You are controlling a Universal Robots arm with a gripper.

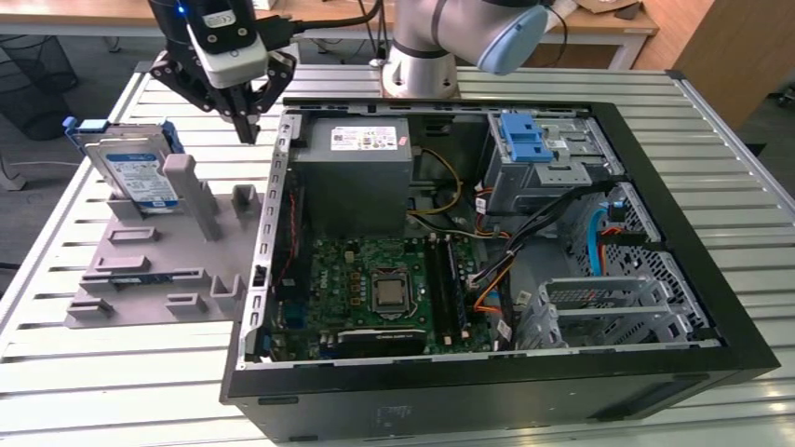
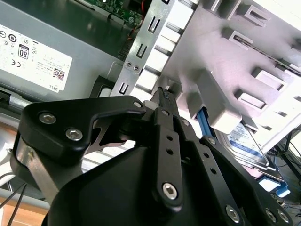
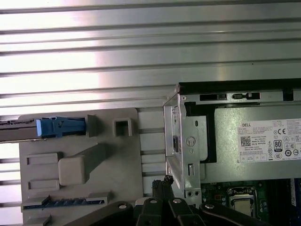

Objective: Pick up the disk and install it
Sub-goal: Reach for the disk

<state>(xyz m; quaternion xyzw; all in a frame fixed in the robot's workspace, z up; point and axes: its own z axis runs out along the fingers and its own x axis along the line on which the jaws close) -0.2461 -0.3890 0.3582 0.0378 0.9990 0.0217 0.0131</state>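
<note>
The pick-up step is judged still unstarted: the gripper (image 1: 249, 128) is held closed and empty above the table (image 1: 112, 396), the disk (image 1: 134, 168) is seen propped in the grey holder (image 1: 162, 270) beside and below it, untouched, so opening and alignment over the disk are called for.

Exterior view: disk (image 1: 134, 172) partly hidden behind grey post (image 1: 184, 186); arm (image 1: 429, 47) cut off at edge.

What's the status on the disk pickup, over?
Gripper shut, empty, above gap between grey holder and computer case. Disk upright in holder, untouched. Grey post stands beside disk, gripper's side.
</note>
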